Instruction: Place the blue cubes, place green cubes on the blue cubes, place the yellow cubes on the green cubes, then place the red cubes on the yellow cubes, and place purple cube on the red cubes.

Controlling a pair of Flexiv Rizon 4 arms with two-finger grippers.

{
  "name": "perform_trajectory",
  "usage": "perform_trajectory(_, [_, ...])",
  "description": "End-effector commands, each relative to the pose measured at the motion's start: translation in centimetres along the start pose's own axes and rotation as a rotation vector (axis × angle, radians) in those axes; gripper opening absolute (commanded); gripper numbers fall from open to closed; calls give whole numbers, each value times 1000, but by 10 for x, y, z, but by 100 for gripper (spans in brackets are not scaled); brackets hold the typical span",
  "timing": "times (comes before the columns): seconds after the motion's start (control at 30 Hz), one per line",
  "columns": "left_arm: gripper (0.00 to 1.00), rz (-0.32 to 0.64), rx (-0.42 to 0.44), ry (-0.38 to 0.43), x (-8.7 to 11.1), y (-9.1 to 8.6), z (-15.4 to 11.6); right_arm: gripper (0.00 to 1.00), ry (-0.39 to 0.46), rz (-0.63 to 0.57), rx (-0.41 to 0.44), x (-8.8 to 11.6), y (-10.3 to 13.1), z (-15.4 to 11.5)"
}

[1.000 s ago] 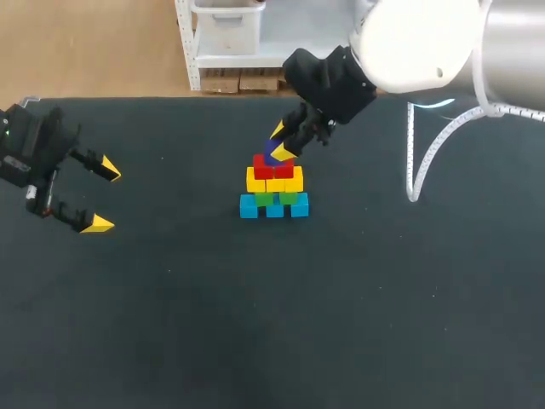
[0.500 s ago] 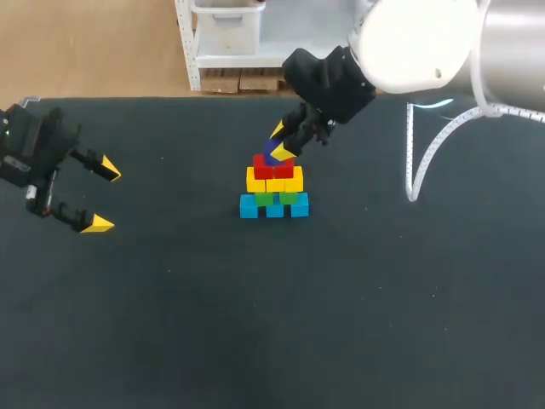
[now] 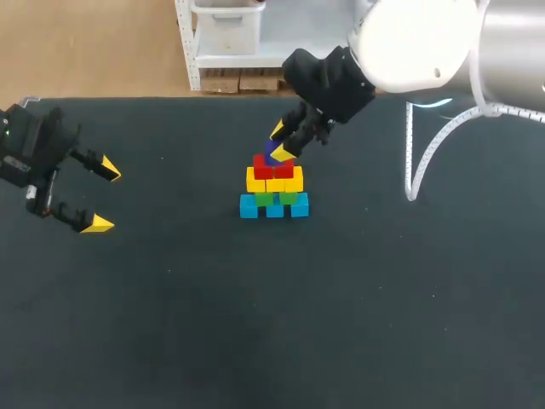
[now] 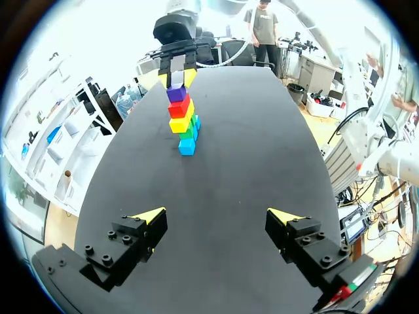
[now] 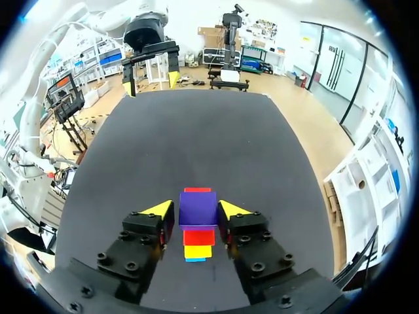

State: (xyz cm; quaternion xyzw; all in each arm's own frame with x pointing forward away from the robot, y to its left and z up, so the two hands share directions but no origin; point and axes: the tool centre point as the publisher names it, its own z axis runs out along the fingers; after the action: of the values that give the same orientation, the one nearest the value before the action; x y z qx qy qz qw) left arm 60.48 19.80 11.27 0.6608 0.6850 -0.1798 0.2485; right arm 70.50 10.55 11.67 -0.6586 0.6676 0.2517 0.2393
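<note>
Two tools: right tool [image 3: 279, 142] releases the purple cube [image 5: 198, 208] atop red cubes [image 3: 272, 169] whose row runs left-right; left tool [image 3: 104, 196] gapes apart.

Right arm [image 3: 409, 43] reaches past centre, its gripper [image 3: 278, 142] letting go of a purple cube [image 5: 198, 207]; left gripper [image 3: 102, 196] hovers spread wide, far left.

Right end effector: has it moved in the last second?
No. The right end effector keeps its place over the red cubes, with the purple cube between its fingers.
</note>
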Motion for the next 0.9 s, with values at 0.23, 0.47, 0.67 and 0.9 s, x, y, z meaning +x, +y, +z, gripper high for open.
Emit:
perform_trajectory(0.23, [100, 4, -2, -5, 1, 0, 0, 91, -3, 0, -2, 0, -2, -1])
perform_trajectory(0.47, [100, 4, -2, -5, 1, 0, 0, 100, -47, -2, -3, 1, 0, -14])
perform_trajectory(0.67, [100, 4, -2, -5, 1, 0, 0, 100, -164, 48, -87, 22, 1, -26])
perform_trajectory(0.9, [100, 4, -2, -5, 1, 0, 0, 100, -164, 48, -87, 22, 1, -26])
